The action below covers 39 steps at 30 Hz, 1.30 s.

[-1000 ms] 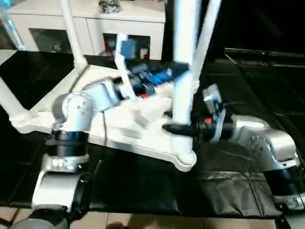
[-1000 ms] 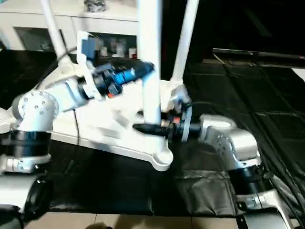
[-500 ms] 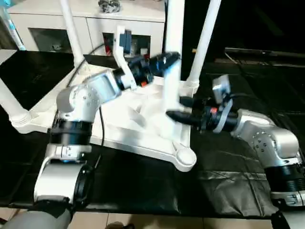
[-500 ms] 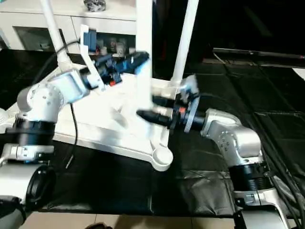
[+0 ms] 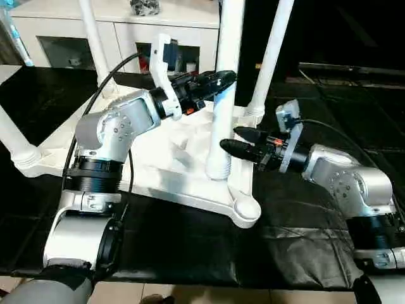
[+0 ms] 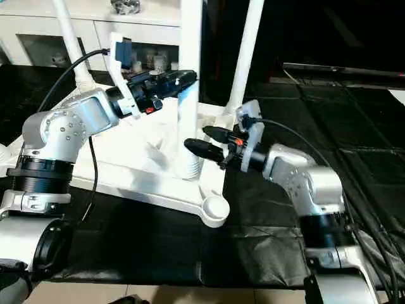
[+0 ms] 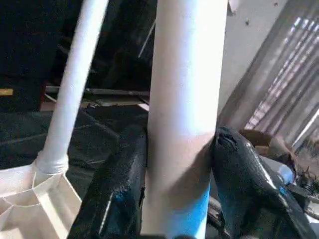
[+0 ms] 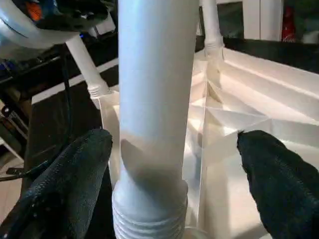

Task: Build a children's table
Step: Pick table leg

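Table top [image 5: 158, 171] lies upside down on the black mat [image 5: 190, 247], ribbed underside up, so its corner sockets face upward to take the legs; three legs already stand in the left [image 5: 12, 136], far left [image 5: 95, 44] and far right [image 5: 269, 60] corners. The left gripper [image 5: 218, 81] is clamped on the fourth leg [image 5: 224, 95] partway up, holding it upright with its threaded foot over the ribs, short of the empty near socket [image 5: 245, 209]. The right gripper [image 5: 237, 139] hangs beside the leg's lower end with its fingers spread wide and touching nothing, probably freeing the leg so the left arm can carry it across.

Home-like room, white glass-door cabinet [image 5: 120, 38], black floor mats [image 5: 190, 247]
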### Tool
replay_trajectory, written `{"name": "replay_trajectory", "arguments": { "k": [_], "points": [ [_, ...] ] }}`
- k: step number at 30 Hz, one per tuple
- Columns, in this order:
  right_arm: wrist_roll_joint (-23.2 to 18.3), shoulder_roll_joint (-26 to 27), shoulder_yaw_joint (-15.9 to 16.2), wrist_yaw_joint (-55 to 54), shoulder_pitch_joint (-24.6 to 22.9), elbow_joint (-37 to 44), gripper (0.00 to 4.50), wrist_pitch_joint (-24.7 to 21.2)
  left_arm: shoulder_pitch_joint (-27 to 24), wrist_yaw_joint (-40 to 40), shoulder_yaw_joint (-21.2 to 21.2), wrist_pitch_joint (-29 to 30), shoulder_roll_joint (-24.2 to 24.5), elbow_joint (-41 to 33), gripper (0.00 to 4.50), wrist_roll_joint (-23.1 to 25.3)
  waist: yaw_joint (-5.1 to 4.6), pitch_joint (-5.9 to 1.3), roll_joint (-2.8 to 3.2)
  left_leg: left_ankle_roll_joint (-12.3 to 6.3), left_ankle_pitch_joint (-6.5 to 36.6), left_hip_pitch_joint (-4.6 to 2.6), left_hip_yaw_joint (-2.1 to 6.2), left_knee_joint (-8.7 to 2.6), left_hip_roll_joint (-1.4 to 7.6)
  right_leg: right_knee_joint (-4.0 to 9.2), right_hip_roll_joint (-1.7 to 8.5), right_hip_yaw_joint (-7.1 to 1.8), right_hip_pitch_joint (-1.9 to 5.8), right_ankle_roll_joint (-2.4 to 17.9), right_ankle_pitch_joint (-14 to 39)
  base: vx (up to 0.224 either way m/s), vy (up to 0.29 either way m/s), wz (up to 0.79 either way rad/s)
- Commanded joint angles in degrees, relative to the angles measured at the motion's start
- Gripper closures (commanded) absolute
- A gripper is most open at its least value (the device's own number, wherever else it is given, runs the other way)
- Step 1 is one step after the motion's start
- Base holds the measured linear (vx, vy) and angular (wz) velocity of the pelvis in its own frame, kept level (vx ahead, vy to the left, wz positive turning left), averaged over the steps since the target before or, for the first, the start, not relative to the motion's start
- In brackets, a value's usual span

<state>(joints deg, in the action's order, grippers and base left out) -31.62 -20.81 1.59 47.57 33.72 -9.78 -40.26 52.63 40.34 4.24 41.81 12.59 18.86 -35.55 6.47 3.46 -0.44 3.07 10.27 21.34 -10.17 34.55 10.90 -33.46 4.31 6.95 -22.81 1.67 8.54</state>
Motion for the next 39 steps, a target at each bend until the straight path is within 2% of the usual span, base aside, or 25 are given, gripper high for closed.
{"name": "replay_trajectory", "arguments": {
  "k": [1, 8, 18, 19, 22, 24, 38, 39],
  "points": [
    [0.5, 0.0, 0.3, -0.2, 1.0, -0.6, 0.19, -0.8, 0.5, 0.7, -1.0, -0.9, 0.3, -2.0, 2.75, 1.0, 0.08, -4.61, -0.31, -0.73, 7.5, -0.92, 0.80, -3.64, 2.52, 3.52, 4.88, -3.44, 3.46, 8.4, 16.4, 0.000, 0.000, 0.00],
    [0.9, 1.7, 0.8, -1.2, 2.0, -1.8, 0.19, -1.5, -0.3, 0.7, -2.5, -1.1, 0.4, -4.8, 2.75, 2.1, -0.04, -4.63, -0.54, -0.53, 7.2, -0.82, 0.79, -3.65, 2.55, 3.46, 4.87, -3.48, 3.44, 8.1, 16.2, 0.000, 0.000, 0.00],
    [1.0, 3.4, 1.5, -2.3, 2.4, -2.3, 0.19, -3.2, -0.9, 1.8, -4.8, -2.2, 0.6, -6.6, 2.75, 3.8, -0.07, -4.66, -0.41, -0.23, 6.9, -0.84, 0.79, -3.70, 2.58, 3.32, 4.90, -3.58, 3.41, 7.9, 15.6, 0.000, 0.000, 0.00],
    [1.2, 3.6, 1.5, -2.4, 2.5, -2.4, 0.46, -3.2, -0.8, 1.9, -4.9, -2.1, 0.6, -6.7, 2.75, 3.9, -0.08, -4.67, -0.45, -0.24, 6.8, -0.83, 0.78, -3.69, 2.57, 3.31, 4.92, -3.59, 3.41, 8.0, 15.5, 0.000, 0.000, 0.00],
    [1.3, 4.0, 1.6, -2.7, 2.6, -2.6, 0.53, -3.3, -0.9, 2.3, -5.3, -2.2, 0.7, -7.2, 2.75, 4.1, -0.09, -4.65, -0.44, -0.27, 6.8, -0.82, 0.77, -3.69, 2.53, 3.29, 4.88, -3.59, 3.41, 8.1, 15.4, 0.000, 0.000, 0.00],
    [1.4, 4.2, 1.6, -2.8, 2.6, -2.7, 0.87, -3.4, -0.9, 2.4, -5.5, -2.2, 0.7, -7.3, 2.75, 4.0, -0.13, -4.66, -0.37, -0.16, 6.9, -0.89, 0.81, -3.72, 2.62, 3.29, 4.89, -3.58, 3.36, 8.1, 15.5, 0.000, 0.000, 0.00],
    [1.3, 4.8, 1.7, -2.7, 2.3, -3.5, 1.93, -4.9, -0.8, 3.2, -6.1, -2.4, 0.1, -8.0, 2.75, 4.3, -0.11, -4.64, -0.46, -0.12, 6.6, -0.84, 0.76, -3.71, 2.55, 3.24, 4.85, -3.64, 3.38, 8.0, 15.2, 0.000, 0.000, 0.00],
    [1.5, 4.7, 1.9, -2.6, 2.1, -3.5, 2.09, -5.1, -0.6, 3.1, -6.0, -2.4, -0.1, -8.0, 2.75, 4.3, -0.13, -4.65, -0.66, -0.13, 6.6, -0.80, 0.73, -3.69, 2.54, 3.23, 4.85, -3.64, 3.42, 7.9, 15.3, 0.000, 0.000, 0.00]
  ]
}}
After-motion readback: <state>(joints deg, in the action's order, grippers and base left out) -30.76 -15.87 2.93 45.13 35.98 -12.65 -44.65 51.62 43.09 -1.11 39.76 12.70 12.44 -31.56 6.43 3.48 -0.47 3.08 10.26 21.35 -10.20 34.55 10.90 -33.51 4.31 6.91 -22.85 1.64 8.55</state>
